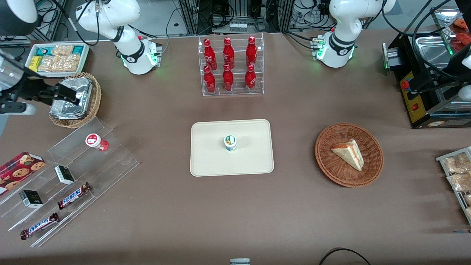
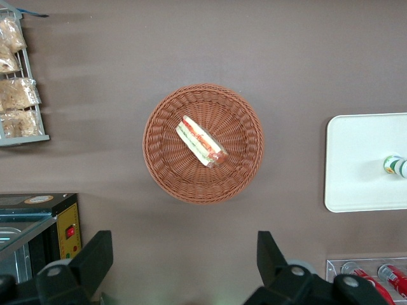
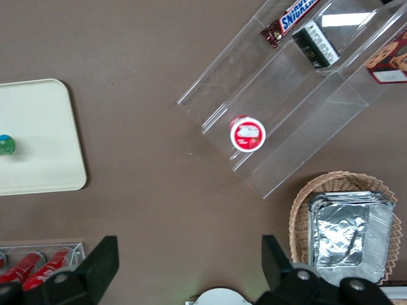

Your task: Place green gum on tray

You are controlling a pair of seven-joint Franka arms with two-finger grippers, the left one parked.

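Note:
The green gum (image 1: 230, 142), a small white bottle with a green-marked lid, stands upright near the middle of the cream tray (image 1: 209, 162). The right wrist view also catches the gum (image 3: 6, 145) on the tray (image 3: 44, 140). My gripper (image 1: 68, 96) hangs open high over the table beside the wicker basket of foil trays at the working arm's end of the table, well away from the tray. Nothing lies between its dark fingers (image 3: 102, 260), only bare brown table beneath the gripper (image 3: 189, 254).
A red-and-white bottle (image 1: 96, 141) stands on a clear stepped stand (image 1: 110, 162) holding Snickers bars and small boxes. The wicker basket (image 1: 96, 103) holds foil trays. A rack of red cola bottles (image 1: 232, 66) stands farther from the camera than the tray. A basket (image 1: 327, 162) holds a sandwich.

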